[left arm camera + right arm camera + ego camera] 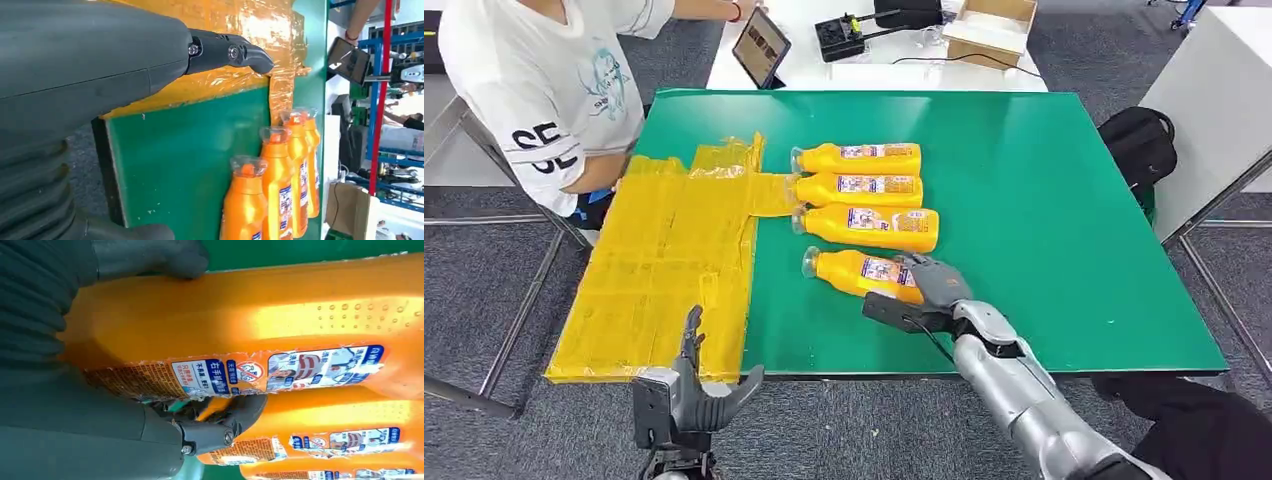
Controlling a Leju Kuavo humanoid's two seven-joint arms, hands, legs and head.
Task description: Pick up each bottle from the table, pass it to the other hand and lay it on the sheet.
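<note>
1. Looking down from the head view, four orange bottles lie on their sides in a row on the green table, caps toward the yellow sheet that covers the table's left part.
2. The right hand sits on the base end of the nearest bottle, which lies on the table, slightly askew to the other three.
3. The left hand hangs at the table's near edge by the sheet's corner, fingers spread and holding nothing.
4. A person in a white shirt stands at the far left corner; a tablet and a cardboard box rest on a white surface beyond.
5. In the left wrist view, one dark finger extends over the sheet, the bottles well apart from it.
6. In the right wrist view, the thumb and dark fingers bracket the nearest bottle (label facing the camera), touching both its sides.
</note>
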